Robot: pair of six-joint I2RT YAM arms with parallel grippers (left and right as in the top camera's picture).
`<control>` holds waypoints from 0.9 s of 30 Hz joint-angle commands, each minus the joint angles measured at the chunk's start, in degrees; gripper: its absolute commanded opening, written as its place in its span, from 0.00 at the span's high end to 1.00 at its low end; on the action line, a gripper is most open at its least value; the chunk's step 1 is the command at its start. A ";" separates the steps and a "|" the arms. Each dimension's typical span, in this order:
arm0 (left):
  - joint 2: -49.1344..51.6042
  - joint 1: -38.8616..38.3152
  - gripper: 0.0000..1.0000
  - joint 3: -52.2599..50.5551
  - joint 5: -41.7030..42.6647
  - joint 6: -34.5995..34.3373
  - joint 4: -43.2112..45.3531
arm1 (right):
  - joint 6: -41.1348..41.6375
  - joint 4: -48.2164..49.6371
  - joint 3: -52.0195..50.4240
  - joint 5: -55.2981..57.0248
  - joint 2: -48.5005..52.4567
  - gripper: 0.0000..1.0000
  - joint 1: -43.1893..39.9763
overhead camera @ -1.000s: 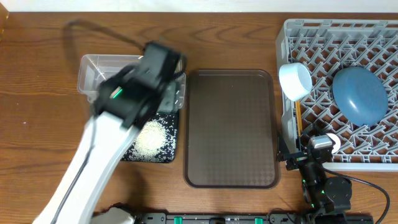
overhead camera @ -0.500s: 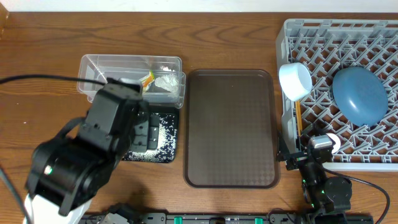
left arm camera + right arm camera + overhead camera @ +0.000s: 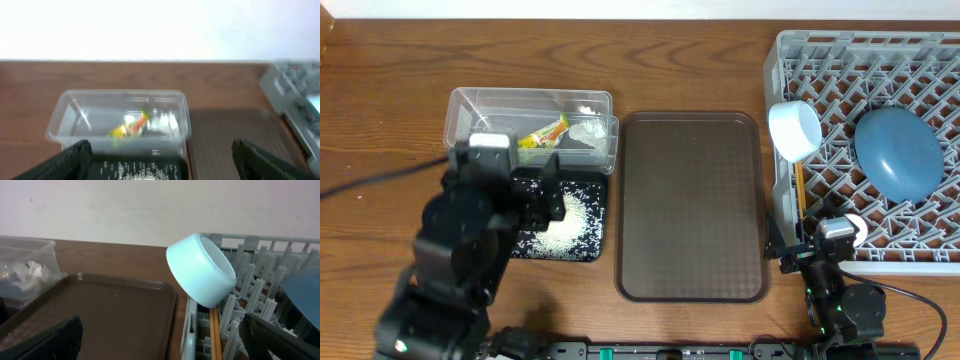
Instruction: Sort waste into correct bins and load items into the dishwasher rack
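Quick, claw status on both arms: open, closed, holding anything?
Left claw: open, holding nothing.
Right claw: open, holding nothing.

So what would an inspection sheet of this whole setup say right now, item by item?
Surface: wooden table, brown grain.
Job's things: clear tub holds snack wrapper and tissue; black tray holds rice; grey rack holds blue bowl-plate, tilted mint bowl at its left edge, and chopsticks.
Clutter: brown serving tray, nothing seen on it.
Jaws: left jaws and right jaws both spread, holding nothing.
Cables: black cable runs to left arm; another cable by right arm.
Surroundings: pale wall behind the table.
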 commanded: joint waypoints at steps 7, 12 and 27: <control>-20.24 8.07 0.09 -23.12 3.78 1.64 13.00 | 0.11 -0.09 -0.22 0.17 -0.26 0.01 -0.15; -29.49 11.37 0.09 -32.83 6.62 1.40 14.75 | 0.11 -0.09 -0.22 0.17 -0.26 0.01 -0.15; -39.91 12.48 0.08 -54.82 7.56 1.42 35.76 | 0.11 -0.09 -0.22 0.20 -0.26 0.01 -0.15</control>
